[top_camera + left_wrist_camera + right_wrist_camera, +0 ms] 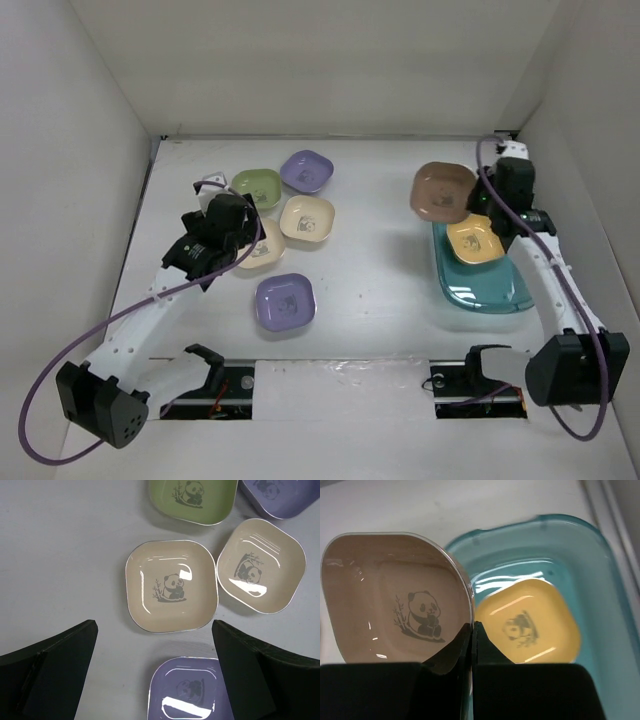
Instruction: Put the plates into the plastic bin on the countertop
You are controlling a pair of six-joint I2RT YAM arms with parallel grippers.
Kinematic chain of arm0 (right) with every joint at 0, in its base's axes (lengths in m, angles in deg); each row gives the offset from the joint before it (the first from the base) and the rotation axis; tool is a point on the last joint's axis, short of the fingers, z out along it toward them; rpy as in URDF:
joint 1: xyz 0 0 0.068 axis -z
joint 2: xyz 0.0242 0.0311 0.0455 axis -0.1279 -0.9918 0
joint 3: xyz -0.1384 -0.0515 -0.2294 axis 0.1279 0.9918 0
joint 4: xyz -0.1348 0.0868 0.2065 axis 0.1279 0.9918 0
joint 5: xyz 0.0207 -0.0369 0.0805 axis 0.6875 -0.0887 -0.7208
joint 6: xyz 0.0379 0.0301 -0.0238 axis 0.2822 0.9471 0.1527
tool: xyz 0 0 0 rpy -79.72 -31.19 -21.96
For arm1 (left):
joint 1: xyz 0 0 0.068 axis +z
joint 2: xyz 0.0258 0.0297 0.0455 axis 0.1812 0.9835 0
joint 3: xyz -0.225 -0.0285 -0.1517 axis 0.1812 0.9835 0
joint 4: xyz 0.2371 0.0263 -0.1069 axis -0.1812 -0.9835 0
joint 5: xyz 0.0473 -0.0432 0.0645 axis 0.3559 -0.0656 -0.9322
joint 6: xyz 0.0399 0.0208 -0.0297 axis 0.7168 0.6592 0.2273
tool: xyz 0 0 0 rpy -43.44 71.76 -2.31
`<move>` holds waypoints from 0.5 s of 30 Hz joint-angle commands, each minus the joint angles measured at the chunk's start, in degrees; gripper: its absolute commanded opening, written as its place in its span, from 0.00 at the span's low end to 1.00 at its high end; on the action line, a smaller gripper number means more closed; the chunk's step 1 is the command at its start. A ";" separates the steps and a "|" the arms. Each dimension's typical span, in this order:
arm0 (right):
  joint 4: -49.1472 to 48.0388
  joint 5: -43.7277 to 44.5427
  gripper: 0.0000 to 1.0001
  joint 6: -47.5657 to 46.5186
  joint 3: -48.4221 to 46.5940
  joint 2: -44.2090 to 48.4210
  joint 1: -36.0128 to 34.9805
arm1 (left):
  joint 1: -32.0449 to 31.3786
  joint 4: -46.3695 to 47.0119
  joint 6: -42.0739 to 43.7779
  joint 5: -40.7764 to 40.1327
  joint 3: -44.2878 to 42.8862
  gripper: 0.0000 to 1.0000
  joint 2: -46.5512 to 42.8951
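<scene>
Surface: a flat white countertop [380, 320], white-walled, carried everything listed below.
Nearest plate: a lavender rounded-square shallow plate [285, 301] lay loose toward the arms' bases, outside the bin.
Bin: a translucent teal plastic bin [490, 290] sat on the right side, within the right arm's reach, presumably so drops needed little travel.
Left gripper: the left gripper [154, 626] hung spread wide and empty above a cream panda-printed plate [171, 586], one finger to each side of it. I judged this a line-up for a pick.
Stored plate: a yellow-orange plate [526, 621] lay flat inside the bin, the only one home.
Right gripper: the right gripper [472, 627] was pinched tight on the rim of a brown-pink plate [390, 595], by the bin's far-left corner; an edge grip suits so shallow a dish. The plate had clearly left the surface.
Farther plates: a second cream plate [307, 218], a green plate [257, 185] and a far lavender plate [306, 171] waited on the left.
</scene>
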 commanded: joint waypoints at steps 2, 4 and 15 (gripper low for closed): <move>-1.12 -3.76 0.00 3.24 2.96 -0.31 13.36 | 0.20 0.18 -0.19 -1.03 -1.82 1.00 -1.61; -3.04 -4.81 0.00 6.92 6.04 -0.84 18.84 | 0.20 0.18 -0.19 -0.51 -1.82 1.00 -1.61; -17.11 -1.75 0.00 23.81 25.03 9.27 28.97 | 0.20 2.37 1.57 3.88 -1.29 1.00 -3.63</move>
